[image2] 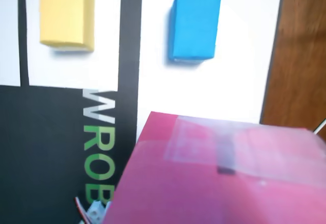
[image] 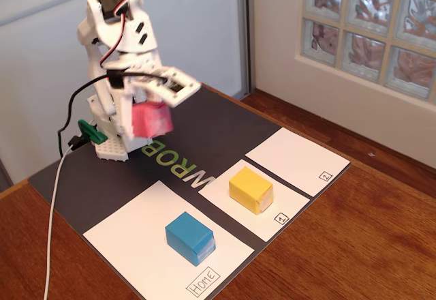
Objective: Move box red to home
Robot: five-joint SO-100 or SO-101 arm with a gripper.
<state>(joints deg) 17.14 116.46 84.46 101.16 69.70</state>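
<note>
Pinkish-red, the box red hung clamped in the gripper above the dark mat's far left part in the fixed view. Nearer, a blue block sat on the home, with a yellow block on the sheet to its right.

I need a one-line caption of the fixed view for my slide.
Arm holds the red box in the air above the dark mat; blue box on Home sheet, yellow box on sheet 1.
</note>
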